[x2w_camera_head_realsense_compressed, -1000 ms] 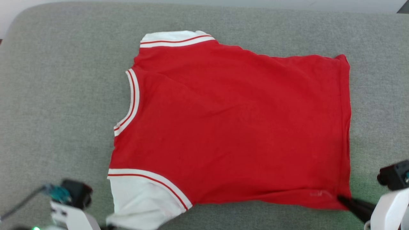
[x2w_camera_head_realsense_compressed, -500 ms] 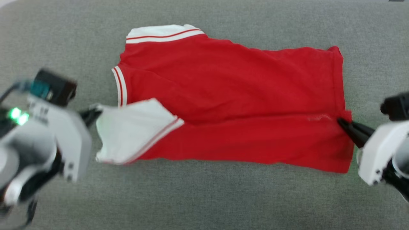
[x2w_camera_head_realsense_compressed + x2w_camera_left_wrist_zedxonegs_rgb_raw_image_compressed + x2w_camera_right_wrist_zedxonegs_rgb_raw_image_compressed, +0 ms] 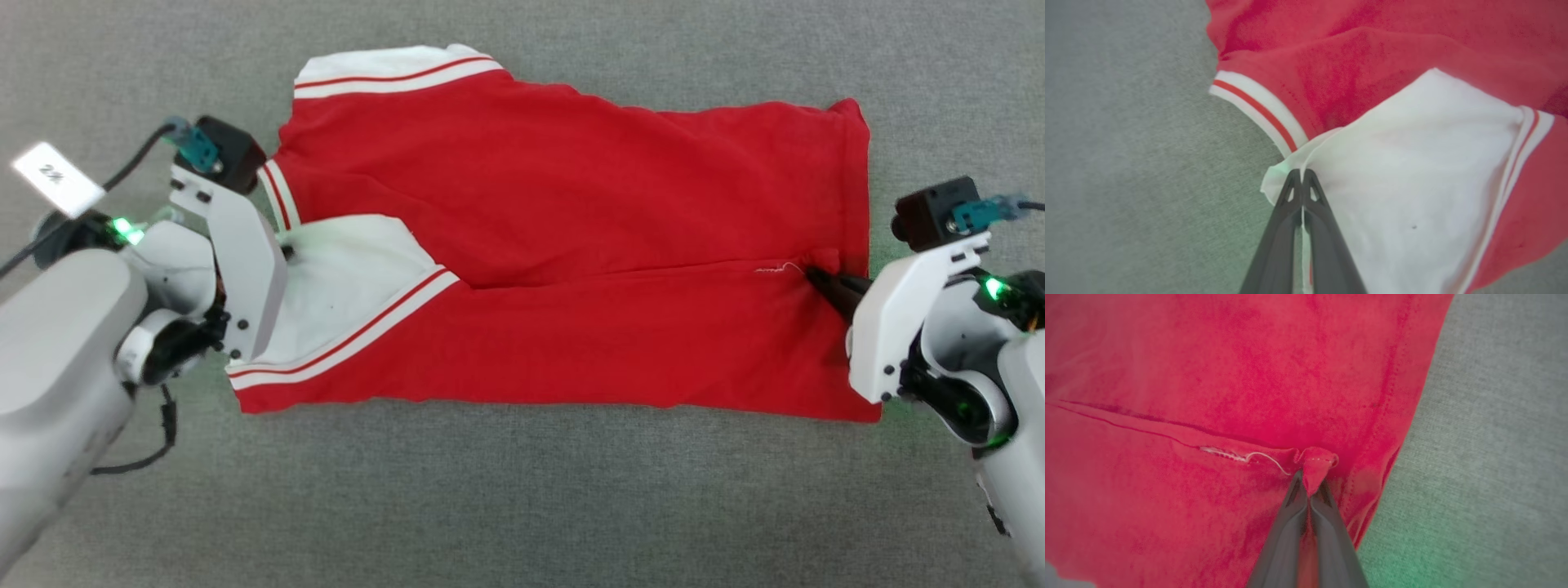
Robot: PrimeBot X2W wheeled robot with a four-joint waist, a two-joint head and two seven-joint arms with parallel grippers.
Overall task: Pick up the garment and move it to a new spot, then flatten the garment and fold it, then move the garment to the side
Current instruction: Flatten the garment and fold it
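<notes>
The red garment (image 3: 588, 245) with white sleeves lies on the grey surface, its near long edge folded over its middle. My left gripper (image 3: 1301, 173) is shut on the tip of the white sleeve (image 3: 1412, 196), which lies folded onto the red body beside the striped collar trim (image 3: 1257, 110). In the head view that hand sits at the garment's left end, near the sleeve (image 3: 343, 286). My right gripper (image 3: 1309, 484) is shut on a pinched hem corner (image 3: 1316, 463) at the garment's right end; the same gripper (image 3: 820, 282) shows in the head view.
Grey fabric surface (image 3: 522, 506) stretches around the garment on every side. A white paper tag (image 3: 57, 178) and a dark cable (image 3: 131, 167) hang off my left arm.
Both grippers carried the garment's near edge further over its body, the white sleeve now lying on the red. The head camera also shifted.
</notes>
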